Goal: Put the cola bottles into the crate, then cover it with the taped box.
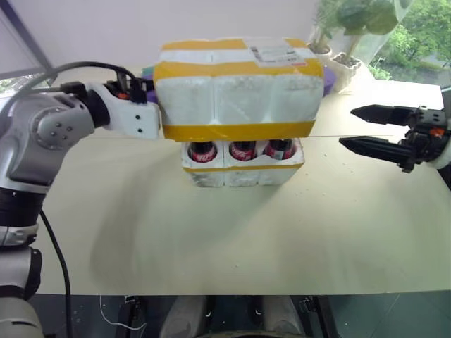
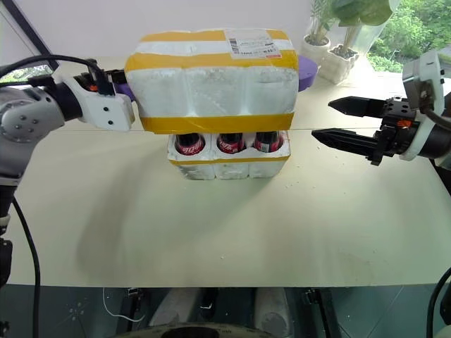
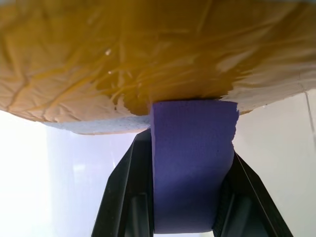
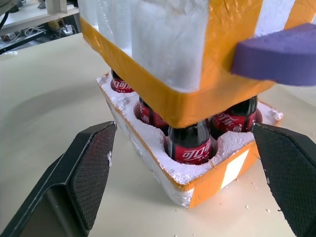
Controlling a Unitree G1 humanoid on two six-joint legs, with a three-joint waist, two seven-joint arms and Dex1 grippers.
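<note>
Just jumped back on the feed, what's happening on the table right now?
The cola bottles already stand in the crate, and the taped box sits over their tops, not pushed fully down; the red labels show in the gap. The left gripper has its fingers around a purple foam tab on the box's left end. The right gripper hangs open beside the box's right end, apart from it, where another purple tab sticks out.
</note>
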